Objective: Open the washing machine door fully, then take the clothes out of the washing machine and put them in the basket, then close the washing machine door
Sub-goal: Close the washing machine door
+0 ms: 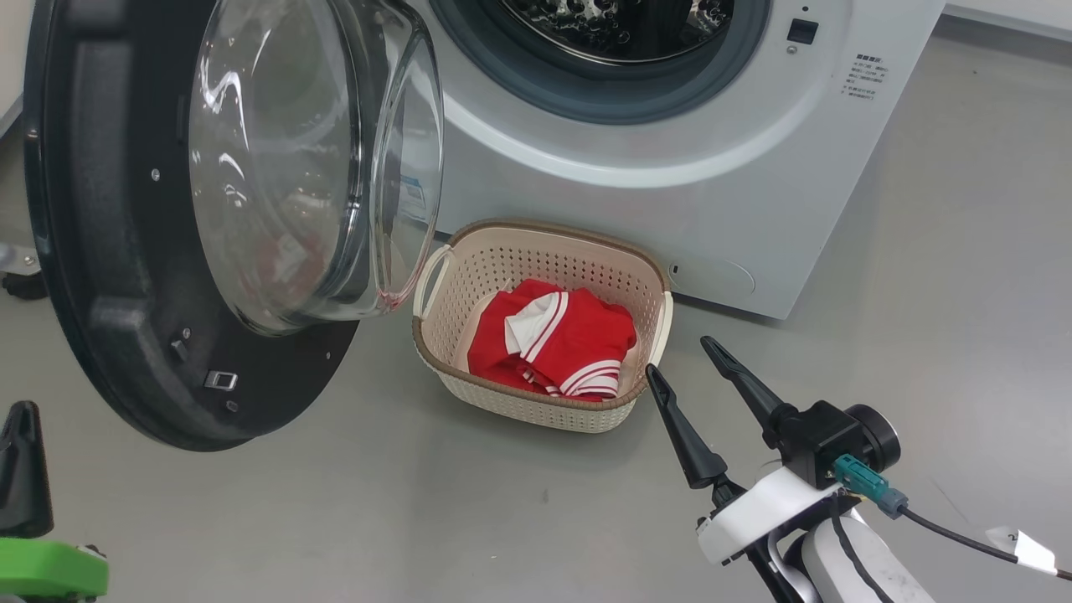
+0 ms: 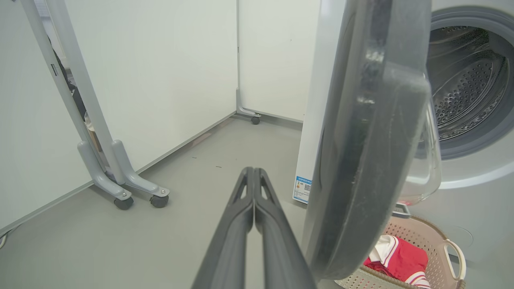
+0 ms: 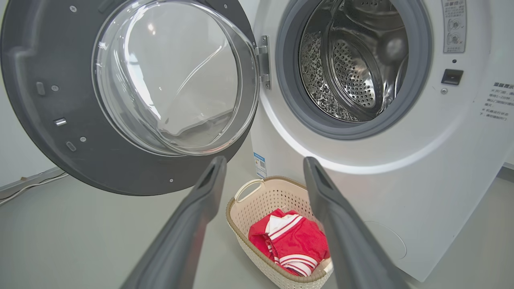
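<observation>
Left wrist view: closed left hand [image 2: 253,172], wheeled partition feet [image 2: 134,192]

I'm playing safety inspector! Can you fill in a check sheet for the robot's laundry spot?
Surface: grey floor, smooth.
Job's things: door stands open on washer; visible part of drum holds no clothes; red clothes lie in basket, on the floor before the washer.
Clutter: nothing seen.
Grippers: left gripper shut, holding nothing, beside the door's edge; right gripper open, holding nothing, near the basket.
Cables: black cable with white tag by the right wrist.
Surroundings: white panels on castors.
</observation>
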Robot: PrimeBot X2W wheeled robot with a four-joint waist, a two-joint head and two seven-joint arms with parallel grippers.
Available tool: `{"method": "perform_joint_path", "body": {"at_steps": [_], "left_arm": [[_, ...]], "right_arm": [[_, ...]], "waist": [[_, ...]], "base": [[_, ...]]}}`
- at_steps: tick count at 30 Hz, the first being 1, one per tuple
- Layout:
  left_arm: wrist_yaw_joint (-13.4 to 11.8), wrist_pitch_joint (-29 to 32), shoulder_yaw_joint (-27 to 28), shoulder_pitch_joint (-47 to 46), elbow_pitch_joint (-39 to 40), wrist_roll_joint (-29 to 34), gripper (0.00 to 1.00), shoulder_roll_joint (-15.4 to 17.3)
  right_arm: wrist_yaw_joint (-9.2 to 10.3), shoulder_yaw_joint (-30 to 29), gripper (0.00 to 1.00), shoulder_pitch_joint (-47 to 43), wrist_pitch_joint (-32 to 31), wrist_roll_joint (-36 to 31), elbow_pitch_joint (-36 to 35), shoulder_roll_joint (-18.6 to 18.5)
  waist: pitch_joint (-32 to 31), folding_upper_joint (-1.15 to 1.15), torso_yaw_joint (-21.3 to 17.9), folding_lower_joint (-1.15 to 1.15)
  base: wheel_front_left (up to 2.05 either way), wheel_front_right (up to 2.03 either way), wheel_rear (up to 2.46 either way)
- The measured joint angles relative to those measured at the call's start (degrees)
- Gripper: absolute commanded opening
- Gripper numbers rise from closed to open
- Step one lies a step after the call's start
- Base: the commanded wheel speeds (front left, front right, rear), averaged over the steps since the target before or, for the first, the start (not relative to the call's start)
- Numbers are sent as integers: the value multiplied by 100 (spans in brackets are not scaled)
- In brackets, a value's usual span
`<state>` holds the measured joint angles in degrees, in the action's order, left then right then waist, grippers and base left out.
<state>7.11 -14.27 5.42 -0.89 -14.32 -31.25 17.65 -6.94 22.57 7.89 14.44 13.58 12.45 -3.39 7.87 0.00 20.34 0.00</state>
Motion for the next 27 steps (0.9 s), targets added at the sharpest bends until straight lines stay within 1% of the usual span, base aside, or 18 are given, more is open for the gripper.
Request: {"method": "perform_joint_path", "body": {"at_steps": [5, 10, 14, 16, 21, 25, 27], "left_arm": [[0, 0, 99, -113, 245, 0, 0, 269], [0, 1, 238, -559, 467, -45, 0, 758], [0, 242, 550, -872, 377, -617, 0, 808], [0, 442, 742, -981, 220, -1043, 0, 765], [-19, 1068, 1252, -1255, -226, -2232, 0, 419], [-205, 1656, 1630, -1569, -578, -3312, 0, 36], [-339, 1948, 1772, -1701, -717, -3744, 0, -87]], "right_arm": [[0, -10, 100, 0, 0, -1, -1, 1], [0, -18, 100, 1, 0, -1, 2, 0], [0, -10, 100, 1, 0, -2, 3, 1], [0, -1, 100, 2, 0, -2, 4, 1], [0, 33, 100, 3, 1, -2, 8, 2], [0, 32, 100, 3, 0, -1, 14, 3], [0, 33, 100, 3, 0, -1, 19, 3]], "waist": [[30, 0, 2, 0], [41, 0, 19, 0], [36, 0, 27, 0], [33, 0, 25, 0], [30, 0, -8, 0], [34, 0, -34, 0], [36, 0, -49, 0]], "base": [[0, 0, 0], [0, 0, 0], [0, 0, 0], [0, 0, 0], [0, 0, 0], [0, 0, 0], [0, 0, 0]]}}
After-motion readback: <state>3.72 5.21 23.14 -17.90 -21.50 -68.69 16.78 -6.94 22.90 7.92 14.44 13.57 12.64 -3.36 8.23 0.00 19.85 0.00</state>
